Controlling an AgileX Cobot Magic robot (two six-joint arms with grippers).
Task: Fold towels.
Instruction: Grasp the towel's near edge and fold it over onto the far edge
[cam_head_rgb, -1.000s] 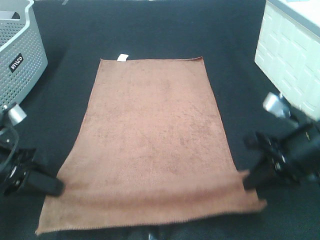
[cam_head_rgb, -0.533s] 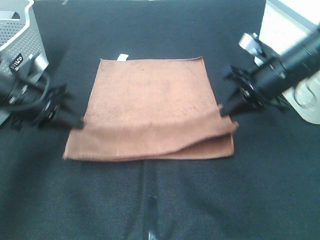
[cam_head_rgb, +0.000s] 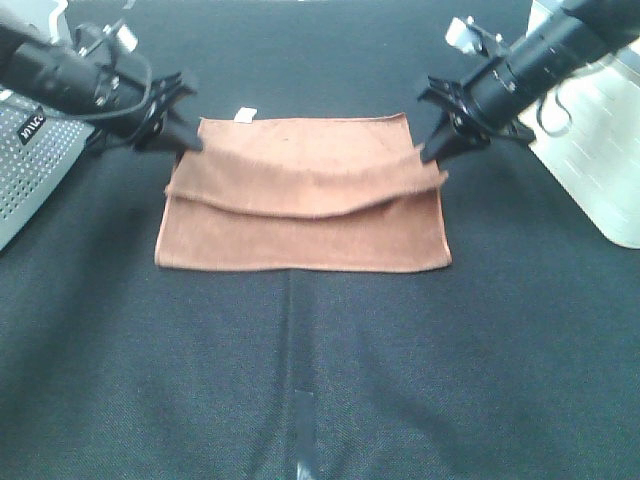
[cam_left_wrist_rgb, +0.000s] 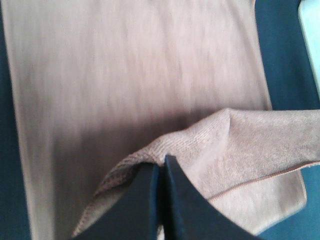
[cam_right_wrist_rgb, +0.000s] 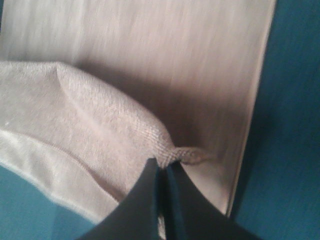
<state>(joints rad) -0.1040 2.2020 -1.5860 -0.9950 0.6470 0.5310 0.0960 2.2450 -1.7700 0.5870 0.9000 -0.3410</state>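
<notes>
Reddish-brown towel (cam_head_rgb: 300, 235) lies on the black table (cam_head_rgb: 320, 380), toward 12 o'clock from centre, its upper layer doubled over and draped between the two arms. Left jaws, clenched, pinch the lifted corner at the cloth's 10 o'clock. Right jaws, likewise clamped, pinch the opposite corner at 2 o'clock. White tag (cam_head_rgb: 245, 114) sits on the 12 o'clock edge.

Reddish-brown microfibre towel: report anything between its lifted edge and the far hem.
Nothing visible. The left gripper and right gripper pinch raised corners of the reddish-brown microfibre towel; only bare cloth lies ahead, to the hem with the white tag.
</notes>
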